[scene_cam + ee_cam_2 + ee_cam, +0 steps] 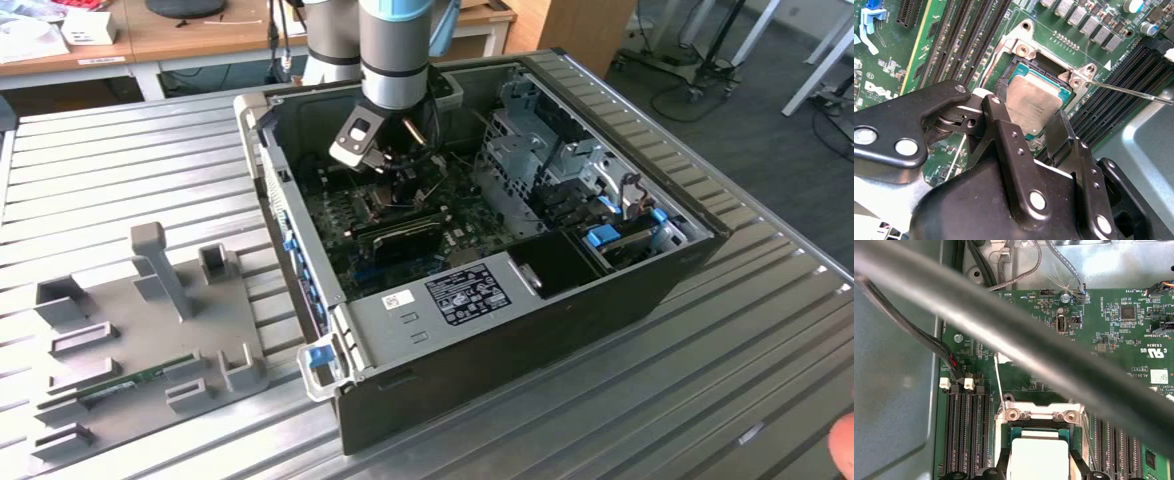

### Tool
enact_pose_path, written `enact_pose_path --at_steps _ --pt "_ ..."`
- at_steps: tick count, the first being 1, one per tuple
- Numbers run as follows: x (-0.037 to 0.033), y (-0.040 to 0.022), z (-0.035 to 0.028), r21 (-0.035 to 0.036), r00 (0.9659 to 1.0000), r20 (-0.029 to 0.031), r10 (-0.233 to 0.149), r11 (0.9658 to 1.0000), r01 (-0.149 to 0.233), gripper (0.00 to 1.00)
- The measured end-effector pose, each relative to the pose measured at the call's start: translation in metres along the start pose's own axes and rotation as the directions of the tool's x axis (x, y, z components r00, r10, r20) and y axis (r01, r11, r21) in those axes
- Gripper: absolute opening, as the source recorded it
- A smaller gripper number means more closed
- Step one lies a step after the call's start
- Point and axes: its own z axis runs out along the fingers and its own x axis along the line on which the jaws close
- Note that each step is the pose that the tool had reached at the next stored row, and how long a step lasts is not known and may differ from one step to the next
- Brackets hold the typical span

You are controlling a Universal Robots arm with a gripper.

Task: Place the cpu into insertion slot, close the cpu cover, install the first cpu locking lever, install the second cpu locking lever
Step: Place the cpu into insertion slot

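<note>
My gripper (388,170) reaches down into the open computer case (641,290), over the green motherboard. In both wrist views its black fingers (1004,132) flank the cpu (1034,102) and touch two opposite sides of it. The silvery-tan cpu (1037,456) sits low over the insertion slot (1021,67), whose silver rim (1039,415) shows around it. One thin wire locking lever (1134,93) sticks out free from a slot corner. Another locking lever (999,385) runs along the board from the rim. The cpu cover is hidden.
Long black memory slots (961,40) lie on both sides of the socket. A blurred grey cable (1019,335) crosses close in front of the first wrist camera. Drive cages (561,170) fill the case's right side. A grey fixture tray (134,340) lies on the table at the exterior view's left.
</note>
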Motion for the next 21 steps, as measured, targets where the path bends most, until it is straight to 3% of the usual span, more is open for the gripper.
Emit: enact_pose_path --at_steps 21 --pt "-0.0002 -0.0002 0.0032 0.0 1.0 0.0 0.0 1.0 0.0 0.54"
